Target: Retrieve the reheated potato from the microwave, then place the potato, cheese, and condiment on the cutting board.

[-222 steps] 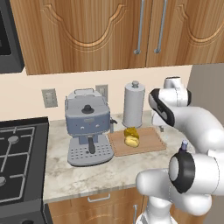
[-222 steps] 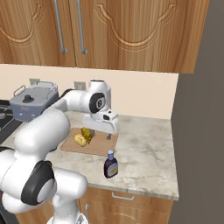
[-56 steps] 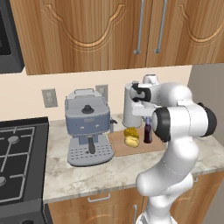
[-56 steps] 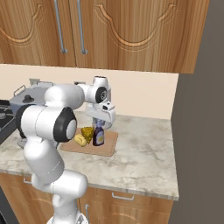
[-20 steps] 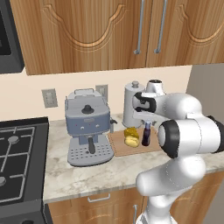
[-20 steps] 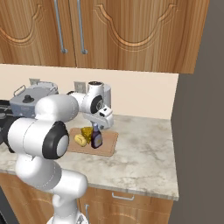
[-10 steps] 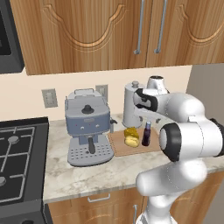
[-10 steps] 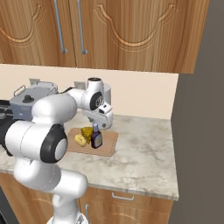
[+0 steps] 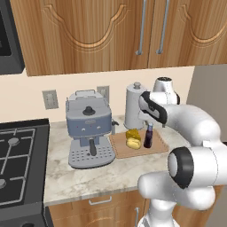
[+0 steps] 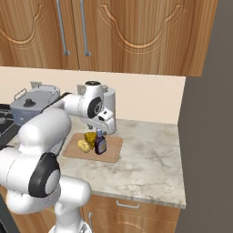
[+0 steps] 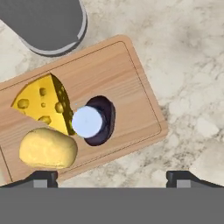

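Hanging above the cutting board (image 11: 131, 83), the pincer (image 11: 111, 177) stands wide with nothing between its tips, which show as two dark stubs well apart at the bottom of the hand view. On the board, seen from straight above, the condiment bottle (image 11: 92, 121) stands upright, so that little more than its pale round cap and a dark rim of its body can be made out; its label and shape are hidden from this angle. The cheese (image 11: 43, 104) lies just beside the bottle, its pointed end touching or nearly touching the cap's outline, and whether they truly touch cannot be told. The potato (image 11: 47, 148) rests near the board's edge below the cheese, close to it. The board's left end is cut off by the frame edge. A grey round base (image 11: 48, 24) at the top of the hand view is cut off too; in the left base view it reads as a paper towel holder (image 9: 133, 105) at the tabletop's back edge. In that view the arm's wrist leaves the bottle's top in plain view. The coffee machine (image 9: 88, 128) stands beside the board on the marble tabletop (image 10: 150, 154). A black corner of the microwave (image 9: 9, 44) shows at the upper left, mostly cut off.
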